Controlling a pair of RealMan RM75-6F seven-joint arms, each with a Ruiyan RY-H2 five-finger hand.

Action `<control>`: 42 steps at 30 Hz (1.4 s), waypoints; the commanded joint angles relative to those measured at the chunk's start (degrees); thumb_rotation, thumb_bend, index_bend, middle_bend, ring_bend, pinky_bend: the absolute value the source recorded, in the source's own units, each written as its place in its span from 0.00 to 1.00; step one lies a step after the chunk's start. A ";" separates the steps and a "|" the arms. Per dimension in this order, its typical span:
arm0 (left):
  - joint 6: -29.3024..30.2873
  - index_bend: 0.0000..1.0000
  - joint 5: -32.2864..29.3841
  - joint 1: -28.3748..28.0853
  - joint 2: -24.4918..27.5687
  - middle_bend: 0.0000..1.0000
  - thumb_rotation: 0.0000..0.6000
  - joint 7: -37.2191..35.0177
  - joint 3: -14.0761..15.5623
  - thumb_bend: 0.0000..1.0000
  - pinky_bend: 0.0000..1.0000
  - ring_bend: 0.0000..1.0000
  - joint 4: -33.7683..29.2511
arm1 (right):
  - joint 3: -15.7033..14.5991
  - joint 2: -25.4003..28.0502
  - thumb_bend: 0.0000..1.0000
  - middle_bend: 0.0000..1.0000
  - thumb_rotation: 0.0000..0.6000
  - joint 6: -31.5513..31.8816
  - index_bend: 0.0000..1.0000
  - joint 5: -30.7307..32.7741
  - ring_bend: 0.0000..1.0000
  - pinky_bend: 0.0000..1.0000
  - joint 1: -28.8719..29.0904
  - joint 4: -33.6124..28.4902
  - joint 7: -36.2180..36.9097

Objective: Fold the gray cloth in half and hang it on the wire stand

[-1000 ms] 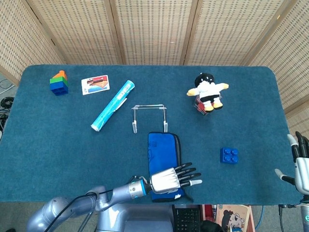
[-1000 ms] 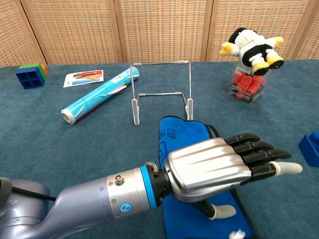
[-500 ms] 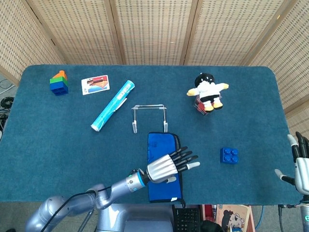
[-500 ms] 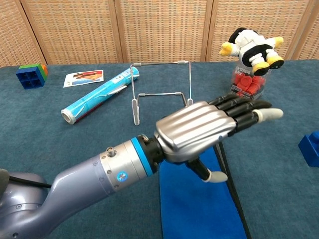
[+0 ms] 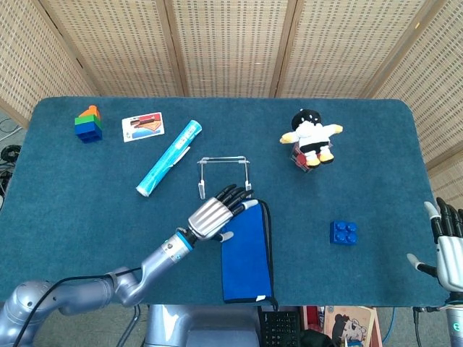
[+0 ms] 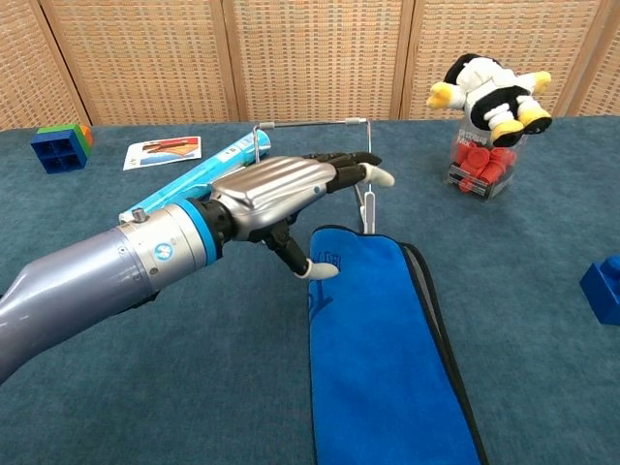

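The cloth is blue with a dark edge and lies folded into a long strip on the table, running from the near edge up toward the wire stand. In the chest view the cloth fills the lower middle, with the wire stand just behind it. My left hand hovers open over the cloth's far left corner, fingers stretched toward the stand's feet and holding nothing; the chest view shows this left hand in front of the stand. My right hand stays at the table's right edge, fingers apart and empty.
A plush penguin sits on a box of red pieces at the back right. A blue brick lies right of the cloth. A rolled tube, a card and stacked blocks lie at the back left.
My left hand has swept from the cloth's near end along it to the far end beside the stand. The cloth now lies uncovered. The right hand has barely moved.
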 commanded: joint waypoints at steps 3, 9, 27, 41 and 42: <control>-5.62 0.19 -6.78 0.77 2.51 0.02 1.00 3.29 -2.61 0.28 0.13 0.04 -4.68 | 0.02 -0.02 0.00 0.00 1.00 0.00 0.00 0.04 0.00 0.00 0.01 -0.03 -0.03; -10.28 0.22 -12.73 -0.65 1.31 0.03 1.00 5.00 -4.93 0.29 0.15 0.05 -3.21 | 0.17 0.06 0.00 0.00 1.00 -0.10 0.00 0.58 0.00 0.00 -0.07 0.18 0.30; -13.98 0.26 -22.90 -5.10 -5.62 0.06 1.00 11.34 -9.48 0.31 0.17 0.07 4.99 | 0.34 0.35 0.00 0.00 1.00 -0.50 0.00 1.06 0.00 0.00 -0.05 0.42 1.39; -10.94 0.27 -32.84 -6.84 -9.79 0.05 1.00 22.53 -12.63 0.31 0.18 0.07 7.97 | 0.37 0.63 0.00 0.00 1.00 -0.95 0.00 1.33 0.00 0.00 -0.01 0.58 2.42; -11.16 0.27 -33.46 -7.03 -9.85 0.05 1.00 23.11 -12.77 0.31 0.18 0.07 8.09 | 0.39 0.64 0.00 0.00 1.00 -0.96 0.00 1.33 0.00 0.00 0.01 0.59 2.43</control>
